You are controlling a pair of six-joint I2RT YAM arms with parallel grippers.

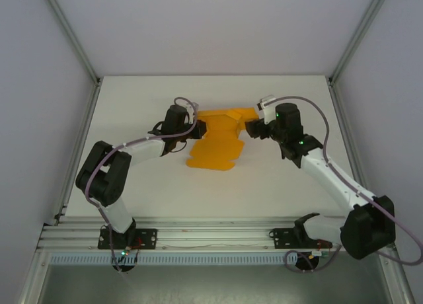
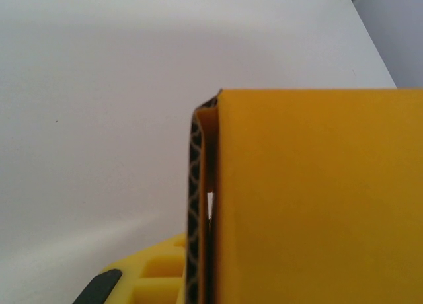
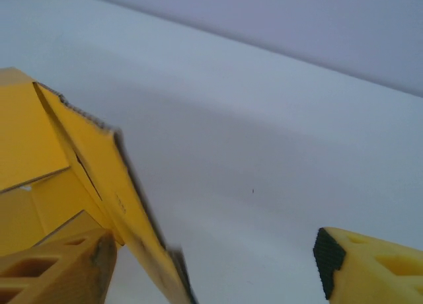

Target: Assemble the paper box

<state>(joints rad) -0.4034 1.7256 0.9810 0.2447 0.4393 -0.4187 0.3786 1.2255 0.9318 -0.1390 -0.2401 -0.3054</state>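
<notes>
1. Jaws on my right gripper [image 1: 255,127] are standing wide apart and gripping nothing. In the right wrist view one finger [image 3: 56,271] is sitting just beside a raised, creased flap of the paper box [image 1: 215,142]. The other finger [image 3: 373,267] is hanging well apart from it over bare table [image 1: 277,185].
2. I am seeing my left gripper [image 1: 197,128] pushed up against the box's opposite end. In its wrist view a single yellow finger [image 2: 155,277] with a black pad [image 2: 99,287] is showing right beside the folded card edge. Its partner is hiding behind the orange panel, so I cannot tell whether those jaws are clamping.
3. Between the two grippers the box is lying partly folded on the far half of the table. Its far portion is standing up, and a broad flap is lying flat toward the arm bases.
</notes>
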